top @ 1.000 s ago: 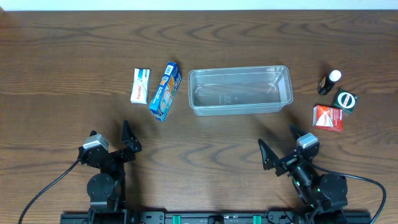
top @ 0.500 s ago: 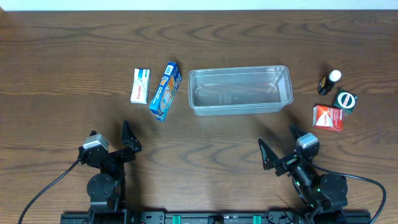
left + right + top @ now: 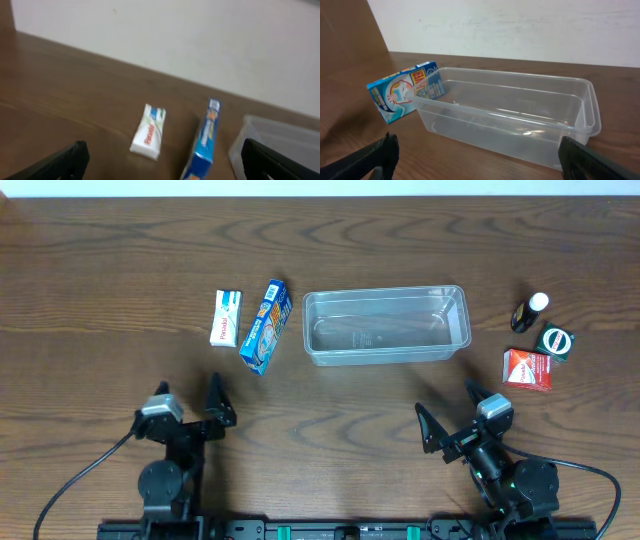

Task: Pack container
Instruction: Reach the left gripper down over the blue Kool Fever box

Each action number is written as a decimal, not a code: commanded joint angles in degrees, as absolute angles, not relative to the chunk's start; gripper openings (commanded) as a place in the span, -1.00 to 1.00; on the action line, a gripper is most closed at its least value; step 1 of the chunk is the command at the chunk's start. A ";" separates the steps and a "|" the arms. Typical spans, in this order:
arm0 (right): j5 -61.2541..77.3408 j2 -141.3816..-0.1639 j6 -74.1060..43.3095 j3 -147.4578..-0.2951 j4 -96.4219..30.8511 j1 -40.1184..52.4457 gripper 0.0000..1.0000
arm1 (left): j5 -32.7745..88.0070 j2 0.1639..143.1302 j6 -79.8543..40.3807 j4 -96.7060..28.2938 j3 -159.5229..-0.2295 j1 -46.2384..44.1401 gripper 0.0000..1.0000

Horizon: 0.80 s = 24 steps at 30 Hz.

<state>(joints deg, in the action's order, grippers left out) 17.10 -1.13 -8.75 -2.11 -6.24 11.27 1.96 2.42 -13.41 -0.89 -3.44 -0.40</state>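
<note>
The clear plastic container [image 3: 386,326] sits empty at the table's middle; it fills the right wrist view [image 3: 510,117] and its corner shows in the left wrist view [image 3: 280,142]. A blue box [image 3: 265,326] and a white packet [image 3: 226,317] lie left of it, both in the left wrist view: the blue box [image 3: 204,142], the white packet [image 3: 148,132]. A red box [image 3: 527,368], a small green box [image 3: 556,341] and a small dark bottle [image 3: 529,311] lie to its right. My left gripper [image 3: 190,402] is open and empty near the front edge. My right gripper [image 3: 448,412] is open and empty.
The blue box also shows in the right wrist view [image 3: 402,91], next to the container's left end. A pale wall runs behind the table's far edge [image 3: 175,40]. Bare wood lies between the grippers and the objects.
My left gripper has shifted slightly to the right and away from the front edge. The right arm and all objects have not moved.
</note>
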 commanded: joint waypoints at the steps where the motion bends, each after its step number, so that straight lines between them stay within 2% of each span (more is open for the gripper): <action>1: 16.93 -1.15 -9.37 -1.80 -6.20 11.31 0.98 | 5.56 8.69 -11.22 -4.62 -15.00 -0.34 0.96; 6: 16.93 -1.15 -9.37 -1.80 -6.20 11.31 0.99 | 5.61 28.38 -10.72 -13.63 -34.70 -0.34 0.96; 15: 16.93 -1.15 -9.37 -1.80 -6.20 11.31 0.99 | 10.07 70.72 -10.70 -42.09 -74.43 -2.02 0.96; 19: 16.93 -1.15 -9.37 -1.80 -6.20 11.31 0.99 | 10.07 82.21 -8.47 -46.50 -85.84 -5.32 0.96; 24: 16.93 -1.15 -9.37 -1.80 -6.20 11.31 0.99 | 9.98 89.23 1.48 -44.31 -87.96 -9.69 0.96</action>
<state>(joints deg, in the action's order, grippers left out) 16.97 -1.13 -8.75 -2.07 -6.20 11.27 9.13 86.83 -5.91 -44.40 -86.43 -7.68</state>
